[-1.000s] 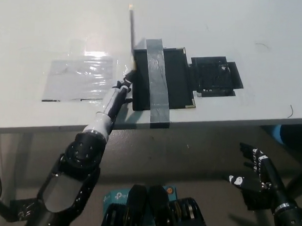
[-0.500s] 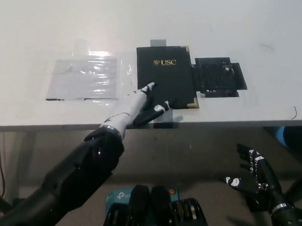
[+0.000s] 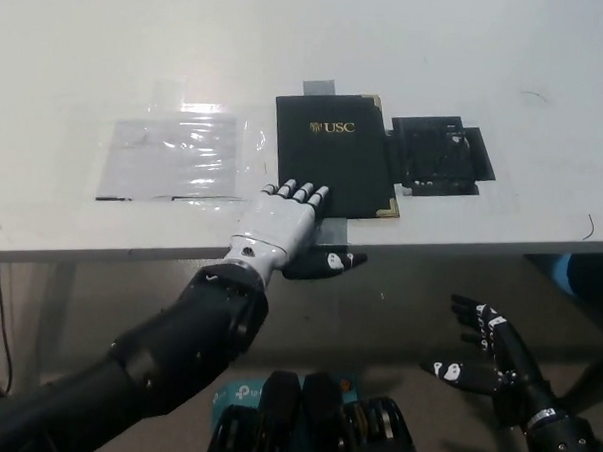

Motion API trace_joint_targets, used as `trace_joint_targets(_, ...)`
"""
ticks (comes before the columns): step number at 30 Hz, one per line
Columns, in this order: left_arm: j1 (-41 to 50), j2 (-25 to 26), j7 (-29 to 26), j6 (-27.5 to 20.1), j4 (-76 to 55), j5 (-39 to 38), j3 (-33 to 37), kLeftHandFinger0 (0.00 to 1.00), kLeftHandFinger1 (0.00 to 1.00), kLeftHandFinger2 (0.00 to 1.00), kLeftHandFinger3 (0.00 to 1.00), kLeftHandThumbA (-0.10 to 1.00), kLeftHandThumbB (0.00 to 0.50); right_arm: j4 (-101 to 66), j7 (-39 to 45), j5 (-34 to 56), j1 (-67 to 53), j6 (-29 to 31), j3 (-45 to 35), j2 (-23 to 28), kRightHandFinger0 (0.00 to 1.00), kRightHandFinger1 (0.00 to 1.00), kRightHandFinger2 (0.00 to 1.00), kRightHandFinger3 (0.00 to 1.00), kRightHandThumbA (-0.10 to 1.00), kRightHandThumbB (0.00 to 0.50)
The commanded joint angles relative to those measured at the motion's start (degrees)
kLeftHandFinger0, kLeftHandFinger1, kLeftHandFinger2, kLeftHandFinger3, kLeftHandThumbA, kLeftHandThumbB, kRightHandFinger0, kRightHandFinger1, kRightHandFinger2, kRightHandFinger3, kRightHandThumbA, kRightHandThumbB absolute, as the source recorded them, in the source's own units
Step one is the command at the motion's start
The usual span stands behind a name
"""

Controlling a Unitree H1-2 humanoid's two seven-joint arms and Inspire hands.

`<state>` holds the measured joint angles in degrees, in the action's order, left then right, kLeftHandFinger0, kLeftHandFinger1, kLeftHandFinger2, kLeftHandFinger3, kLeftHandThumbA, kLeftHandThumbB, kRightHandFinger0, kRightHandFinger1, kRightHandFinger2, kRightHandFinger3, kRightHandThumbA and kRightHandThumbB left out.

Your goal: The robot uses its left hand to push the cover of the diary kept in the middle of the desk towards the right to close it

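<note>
From the head view I see the diary (image 3: 335, 154) lying shut in the middle of the white surface (image 3: 109, 47), gold lettering on its black cover. My left robot hand (image 3: 280, 221) rests flat on the cover's near left corner, fingers spread, gripping nothing. My right robot hand (image 3: 481, 349) hangs below the surface edge at lower right, fingers apart and empty. A clear plastic sheet (image 3: 169, 155) lies left of the diary.

diary (image 3: 335, 157) lower left corner: hidden under the left hand (image 3: 278, 221)
grey tape (image 3: 319, 87): mostly hidden under the diary
right hand (image 3: 491, 349) arm: cut off at bottom right edge
</note>
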<state>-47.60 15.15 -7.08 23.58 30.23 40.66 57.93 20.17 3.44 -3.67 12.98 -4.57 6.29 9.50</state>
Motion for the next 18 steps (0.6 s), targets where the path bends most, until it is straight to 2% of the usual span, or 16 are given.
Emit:
trace_joint_targets(1, -2.15, -1.44, 21.29, 3.35, 3.26, 22.38, 8.43, 1.00, 1.00, 1.00, 1.00, 1.00, 0.327, -2.95, 2.88, -0.65, 2.62, -0.32, 1.35, 0.40, 0.84, 0.90, 0.87, 0.86, 1.00, 0.499)
trace_joint_targets(4, -2.31, -0.65, 21.17, 3.35, -0.03, 20.55, 5.42, 1.00, 1.00, 1.00, 1.00, 1.00, 0.314, -2.58, 2.77, -0.30, 2.04, 0.45, 0.81, 0.82, 0.82, 0.89, 0.86, 0.86, 1.00, 0.492)
trace_joint_targets(6, -1.83, 0.60, 19.72, 3.35, -4.38, 19.44, 1.45, 1.00, 1.00, 1.00, 1.00, 1.00, 0.329, -2.56, 2.36, -0.02, 1.90, 0.01, 0.27, 0.58, 0.81, 0.88, 0.85, 0.85, 1.00, 0.498)
trace_joint_targets(11, -0.13, 3.36, 18.66, 3.35, -15.32, 15.14, -5.53, 1.00, 1.00, 1.00, 1.00, 1.00, 0.293, -2.32, 2.00, 0.72, 1.67, -0.07, -0.53, 0.09, 0.80, 0.88, 0.86, 0.85, 1.00, 0.498)
trace_joint_targets(12, 1.98, 3.93, 14.25, 3.35, -21.26, 10.04, -10.28, 1.00, 1.00, 1.00, 1.00, 1.00, 0.264, -2.52, 1.98, 0.95, 1.47, -0.28, -0.75, 0.07, 0.80, 0.88, 0.86, 0.85, 1.00, 0.500)
trace_joint_targets(13, 2.13, 3.86, 14.14, 3.35, -21.89, 9.72, -10.92, 1.00, 1.00, 1.00, 1.00, 1.00, 0.265, -2.39, 1.90, 1.03, 1.46, -0.17, -0.89, 0.01, 0.80, 0.88, 0.86, 0.85, 1.00, 0.500)
trace_joint_targets(14, 3.99, 3.28, 11.98, 2.43, -24.96, 6.15, -14.65, 1.00, 1.00, 1.00, 1.00, 1.00, 0.233, -2.46, 1.88, 0.66, 1.41, 0.03, -0.70, 0.21, 0.80, 0.89, 0.87, 0.86, 1.00, 0.487)
trace_joint_targets(15, 8.61, 1.15, 8.82, 2.07, -32.74, -2.07, -23.86, 1.00, 1.00, 1.00, 1.00, 1.00, 0.220, -2.39, 1.73, 0.09, 1.42, 0.23, -0.53, 0.51, 0.80, 0.89, 0.86, 0.86, 1.00, 0.496)
trace_joint_targets(16, 10.95, -0.84, 8.35, 2.13, -36.97, -6.68, -29.01, 1.00, 1.00, 1.00, 1.00, 1.00, 0.197, -2.09, 1.56, 0.18, 1.56, 0.32, -0.72, 0.43, 0.79, 0.88, 0.85, 0.85, 1.00, 0.500)
trace_joint_targets(17, 11.61, -1.82, 8.44, 1.80, -38.07, -7.89, -30.87, 1.00, 1.00, 1.00, 1.00, 1.00, 0.194, -1.95, 1.54, 0.30, 1.63, 0.40, -0.86, 0.50, 0.79, 0.88, 0.85, 0.85, 1.00, 0.500)
trace_joint_targets(18, 15.10, -6.05, 8.48, 1.19, -43.35, -18.73, -39.50, 1.00, 1.00, 1.00, 1.00, 1.00, 0.101, -1.89, 1.62, 0.46, 1.74, 0.27, -0.95, 0.51, 0.81, 0.89, 0.86, 0.85, 1.00, 0.499)
